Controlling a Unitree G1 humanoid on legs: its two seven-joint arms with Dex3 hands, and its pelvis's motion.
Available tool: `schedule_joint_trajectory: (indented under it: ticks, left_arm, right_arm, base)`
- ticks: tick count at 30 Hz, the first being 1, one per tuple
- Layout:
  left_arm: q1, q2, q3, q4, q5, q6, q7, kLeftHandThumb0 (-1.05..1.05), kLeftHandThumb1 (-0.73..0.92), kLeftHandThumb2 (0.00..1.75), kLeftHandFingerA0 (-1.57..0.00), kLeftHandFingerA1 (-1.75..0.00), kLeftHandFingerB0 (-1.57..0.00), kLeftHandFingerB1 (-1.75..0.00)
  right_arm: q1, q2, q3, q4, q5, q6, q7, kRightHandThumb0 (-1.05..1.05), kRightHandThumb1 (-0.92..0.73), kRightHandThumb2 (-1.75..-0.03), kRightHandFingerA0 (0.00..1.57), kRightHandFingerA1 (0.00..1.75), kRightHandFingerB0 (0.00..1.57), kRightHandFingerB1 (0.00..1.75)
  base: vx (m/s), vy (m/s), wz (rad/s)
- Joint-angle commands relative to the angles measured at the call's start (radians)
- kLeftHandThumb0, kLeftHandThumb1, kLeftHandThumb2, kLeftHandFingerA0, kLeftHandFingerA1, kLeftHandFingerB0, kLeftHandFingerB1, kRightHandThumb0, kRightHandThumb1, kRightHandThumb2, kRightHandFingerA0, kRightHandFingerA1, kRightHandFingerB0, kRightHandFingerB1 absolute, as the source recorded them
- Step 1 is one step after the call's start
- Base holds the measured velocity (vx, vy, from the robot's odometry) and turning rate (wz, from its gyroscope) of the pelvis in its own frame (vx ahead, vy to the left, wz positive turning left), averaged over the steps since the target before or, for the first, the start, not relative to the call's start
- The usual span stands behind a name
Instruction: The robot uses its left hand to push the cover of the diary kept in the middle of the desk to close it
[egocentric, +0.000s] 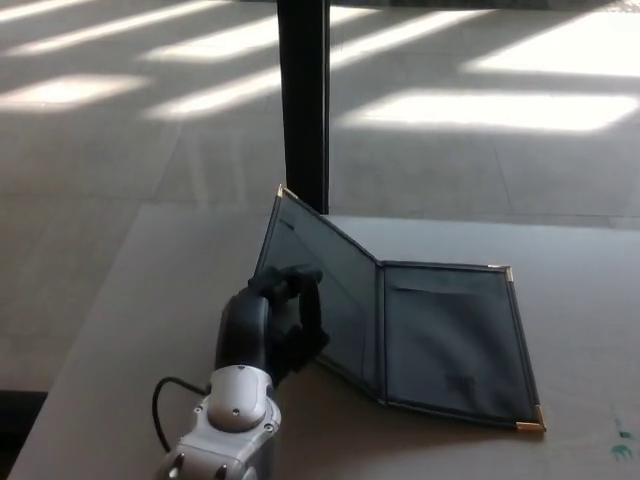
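Diary (440, 340) lies open in the middle of the bench (120, 330), its dark inside facing up. Nearest of all, at the bottom edge left of centre, the left arm's pale grey wrist (232, 420) comes into view with a black cable (165, 405) looping off its left side. Just beyond the wrist, the black left hand (272, 325) is pressed against the outer face of the diary's left cover (325, 290). Its fingers (290, 283) are curled together and laid on the cover's near left edge; they push on it and hold nothing. That cover is raised off the bench and tilted up toward the right, hinged at the spine (381, 330) that runs from near to far through the diary's middle. The right cover (455, 335) rests flat on the bench, with a gold corner piece (531, 424) at its near right and another (505, 271) at its far right. A third gold corner (283, 190) tops the lifted cover at its far left, standing above the bench's far edge. At the right edge of the bench, near, small green marks (622, 440) show on the surface. Beyond the bench stands a dark upright post (303, 100), just behind the raised corner. Farther still the floor (480, 110) carries bright bands of sunlight. The right hand does not show.
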Motion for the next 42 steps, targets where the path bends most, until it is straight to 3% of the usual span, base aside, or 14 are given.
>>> schedule_joint_trajectory:
  ticks: [1,2,14,16,17,20,25,26,27,32,35,39,40,42]
  left_arm:
    - [-0.135,0.103,-0.158,-0.114,0.151,-0.191,-0.124,-0.86,0.91,0.78,-0.48,-0.58,-0.41,-0.52]
    - [-0.141,0.147,-0.21,-0.143,0.19,-0.224,-0.154,-0.89,0.85,0.9,-0.53,-0.64,-0.39,-0.55]
    - [-0.198,0.516,-0.718,-0.331,0.663,-0.571,-0.259,-0.91,0.91,0.75,-0.45,-0.67,-0.38,-0.58]
    - [-0.216,0.546,-0.798,-0.314,0.765,-0.623,-0.232,-0.91,0.79,1.16,-0.38,-0.7,-0.37,-0.64]
    - [-0.224,0.561,-0.819,-0.326,0.787,-0.618,-0.252,-0.98,0.92,0.86,-0.39,-0.73,-0.33,-0.6]
    - [-0.246,0.575,-0.894,-0.299,0.91,-0.643,-0.167,-0.98,0.92,0.83,-0.49,-0.68,-0.43,-0.6]
    - [-0.376,0.485,-1.066,-0.172,1.088,-0.606,-0.067,-0.85,0.8,1.27,-0.62,-0.75,-0.46,-0.63]
    - [-0.397,0.462,-1.092,-0.16,1.091,-0.589,-0.099,-0.85,0.8,1.27,-0.66,-0.76,-0.48,-0.63]
    - [-0.412,0.431,-1.114,-0.138,1.08,-0.578,-0.106,-0.95,0.92,0.87,-0.69,-0.72,-0.59,-0.6]
    - [-0.451,0.323,-1.186,-0.092,1.07,-0.479,-0.137,-0.91,0.81,1.28,-0.81,-0.83,-0.61,-0.68]
    - [-0.505,0.171,-1.217,-0.037,1.023,-0.396,-0.171,-0.9,0.92,0.87,-0.92,-0.94,-0.59,-0.62]
    - [-0.537,0.058,-1.251,0.002,1.038,-0.289,-0.191,-0.88,0.71,0.99,-0.78,-0.9,-0.6,-0.65]
    - [-0.55,0.017,-1.255,0.024,1.053,-0.25,-0.175,-0.79,0.77,1.2,-0.77,-0.9,-0.6,-0.68]
    - [-0.556,-0.07,-1.279,0.064,1.06,-0.189,-0.158,-0.78,0.86,0.64,-0.99,-1.23,-0.65,-0.62]
  right_arm:
    - [-0.009,-0.032,-0.003,0.02,-0.014,-0.006,-0.024,-0.79,-0.7,-1.21,0.72,0.89,0.83,0.75]
    - [-0.006,-0.032,-0.001,0.015,-0.012,-0.013,-0.009,-0.91,-0.92,-0.69,0.67,0.91,0.81,0.72]
    - [0.011,-0.046,0.014,-0.064,-0.02,0.027,-0.005,-0.92,-0.92,-0.71,0.66,0.92,0.72,0.72]
    - [0.005,-0.058,0.016,-0.056,-0.024,0.029,0.0,-0.91,-0.92,-0.71,0.65,0.91,0.72,0.71]
    - [-0.002,-0.063,0.015,-0.044,-0.021,0.02,0.009,-0.78,-0.71,-1.22,0.63,0.86,0.7,0.74]
    - [-0.019,-0.072,0.024,-0.047,-0.034,0.025,-0.003,-0.92,-0.92,-0.71,0.67,0.88,0.77,0.72]
    - [-0.041,-0.074,0.032,-0.046,-0.043,0.024,-0.013,-0.94,-0.92,-0.68,0.74,0.93,0.83,0.74]
    - [-0.04,-0.074,0.033,-0.053,-0.044,0.027,-0.013,-0.87,-0.68,-1.18,0.76,0.92,0.83,0.78]
    - [-0.045,-0.078,0.032,-0.051,-0.045,0.03,-0.017,-0.94,-0.91,-0.68,0.79,0.93,0.86,0.73]
    - [-0.066,-0.093,0.038,-0.018,-0.061,0.011,-0.008,-0.94,-0.92,-0.69,0.74,0.94,0.83,0.73]
    - [-0.086,-0.11,0.051,-0.009,-0.076,0.005,0.004,-0.82,-0.73,-1.24,0.73,0.91,0.77,0.76]
    - [-0.101,-0.115,0.08,-0.016,-0.113,-0.008,-0.01,-0.89,-0.92,-0.74,0.78,0.93,0.76,0.73]
    - [-0.118,-0.133,0.125,0.021,-0.175,-0.092,0.007,-0.88,-0.76,-1.08,0.74,0.93,0.66,0.78]
    - [-0.15,-0.134,0.118,0.068,-0.157,-0.115,0.021,-0.86,-0.92,-0.74,0.83,0.9,0.78,0.72]
  base:
    - [0.0,0.0,0.0]
    - [0.0,0.0,0.0]
    - [0.0,0.0,0.0]
    - [0.0,0.0,0.0]
    - [0.0,0.0,0.0]
    - [0.0,0.0,0.0]
    - [0.0,0.0,0.0]
    - [0.0,0.0,0.0]
    - [0.0,0.0,0.0]
    - [0.0,0.0,0.0]
    - [0.0,0.0,0.0]
    - [0.0,0.0,0.0]
    - [0.0,0.0,0.0]
    - [0.0,0.0,0.0]
